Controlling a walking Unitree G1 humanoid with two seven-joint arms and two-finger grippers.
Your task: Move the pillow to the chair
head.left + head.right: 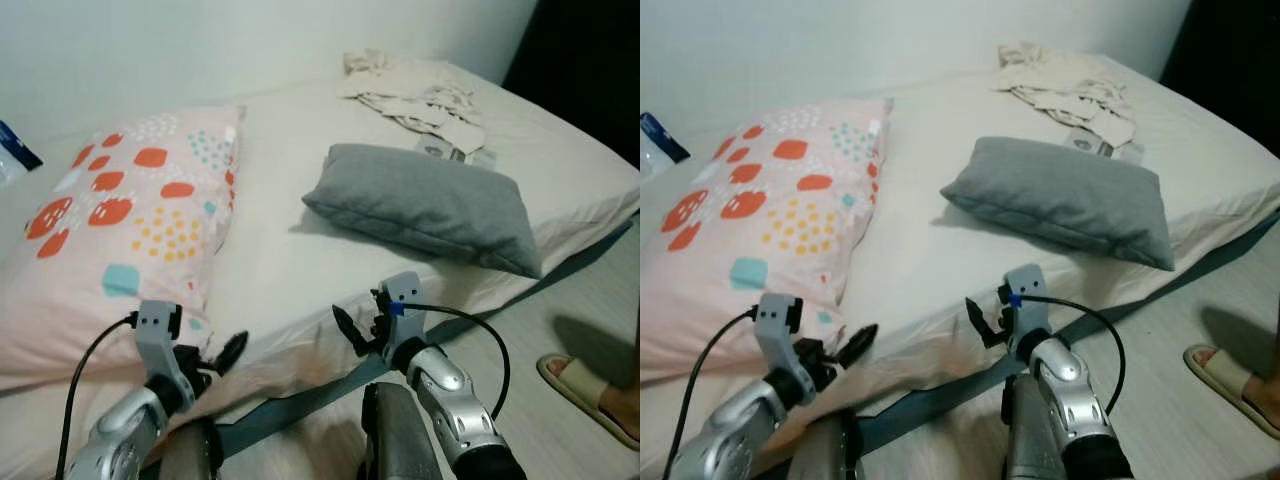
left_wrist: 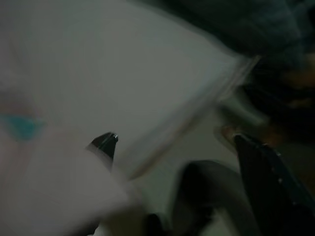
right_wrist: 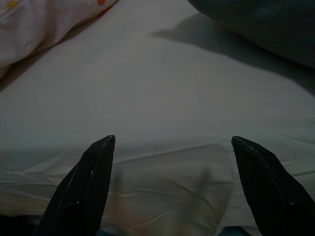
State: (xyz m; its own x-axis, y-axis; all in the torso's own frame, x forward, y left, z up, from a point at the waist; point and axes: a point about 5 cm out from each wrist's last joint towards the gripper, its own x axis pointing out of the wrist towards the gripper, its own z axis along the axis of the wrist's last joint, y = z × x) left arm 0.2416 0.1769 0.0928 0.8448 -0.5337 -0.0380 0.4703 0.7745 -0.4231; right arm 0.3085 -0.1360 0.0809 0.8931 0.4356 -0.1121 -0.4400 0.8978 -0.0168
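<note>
Standing at the bed, approach step: my left gripper and right gripper hover wide open, empty. Grey pillow lies ahead; next, reach forward.

**Pillows on the bed**

Grey pillow: plain, rectangular, plump, lying flat on the white bed at about 2 o'clock from the scene's centre, long axis running from 10 to 4 o'clock, its near right corner close to the mattress edge. Patterned pillow: pale pink with red-orange strawberries, yellow dots and teal patches, larger, lying flat at 9 o'clock, well apart from the grey one.
</note>
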